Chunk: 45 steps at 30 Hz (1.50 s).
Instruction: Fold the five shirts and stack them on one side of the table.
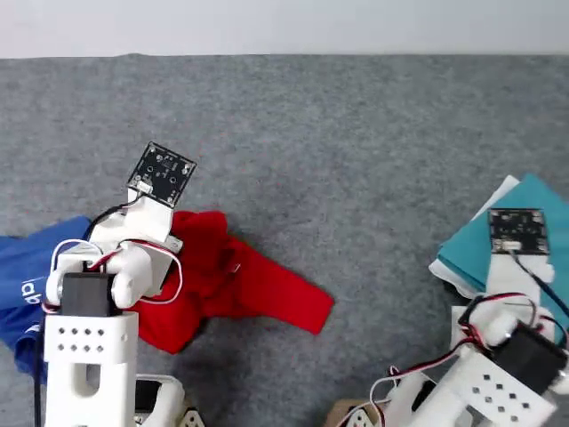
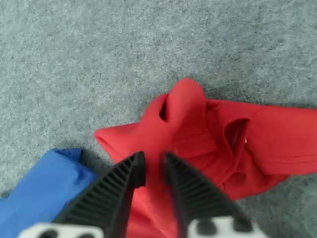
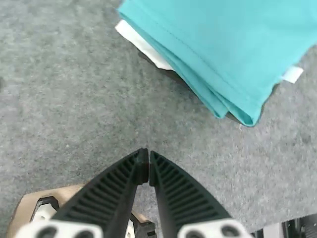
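The red shirt [image 1: 240, 285] lay crumpled near the table's left side, its edge touching a rumpled blue shirt [image 1: 27, 267]. Over it hung the left gripper [image 2: 154, 168], jaws a narrow slit apart, gripping nothing visible. Grey felt-like table covering [image 1: 356, 160] stretched bare between the arms. By the right edge, a folded teal shirt [image 1: 467, 253] topped a white one [image 3: 138, 42]. The right gripper [image 3: 148, 161] was closed, empty.

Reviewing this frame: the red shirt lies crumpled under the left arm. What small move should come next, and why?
Probably open the left gripper further and draw it away to the left, while the right gripper comes over to the red shirt. The shirt lies bunched beside the blue shirt, and the jaws stand narrowly apart over it. The right gripper is shut, holding nothing, near the folded teal shirt.
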### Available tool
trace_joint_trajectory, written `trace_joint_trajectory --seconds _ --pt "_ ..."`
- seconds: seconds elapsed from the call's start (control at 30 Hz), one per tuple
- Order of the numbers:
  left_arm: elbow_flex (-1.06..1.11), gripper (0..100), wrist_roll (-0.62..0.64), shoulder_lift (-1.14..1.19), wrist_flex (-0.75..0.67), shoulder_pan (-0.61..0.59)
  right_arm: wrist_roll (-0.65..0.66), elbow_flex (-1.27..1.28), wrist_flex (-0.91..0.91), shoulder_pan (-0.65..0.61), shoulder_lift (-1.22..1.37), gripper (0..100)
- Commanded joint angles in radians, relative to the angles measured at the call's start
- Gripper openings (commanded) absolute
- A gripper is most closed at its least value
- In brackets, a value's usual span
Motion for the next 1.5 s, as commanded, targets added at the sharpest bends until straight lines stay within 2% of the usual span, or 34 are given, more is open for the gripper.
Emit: trace_joint_trajectory --seconds 0.0,0.17,0.27,0.53,0.87,0.97,1.17,1.47 --pt "-0.042 19 0.058 -0.014 0.003 -0.006 -0.011 -0.005 0.01 -0.021 -0.008 1.0" --pt "-0.206 20 0.094 -0.015 0.032 -0.037 -0.006 -0.009 0.01 -0.024 -0.001 1.2" --pt "-0.288 20 0.094 -0.015 0.068 -0.106 -0.006 -0.009 0.019 -0.102 0.001 1.3" --pt "-0.289 20 0.087 -0.014 0.222 -0.42 -0.043 -0.011 0.021 -0.486 0.097 6.3" --pt "-0.17 20 -0.064 -0.011 0.15 -0.778 -0.127 -0.189 0.01 -1.032 0.484 6.5" --pt "-0.168 20 -0.092 -0.011 0.147 -0.819 -0.12 -0.236 -0.005 -1.101 0.59 7.9" --pt "-0.168 20 -0.091 -0.014 0.153 -0.827 -0.12 -0.315 -0.016 -1.224 0.768 17.8" --pt "-0.096 20 -0.087 -0.015 0.153 -0.829 -0.12 -0.318 -0.079 -1.403 1.018 17.8"
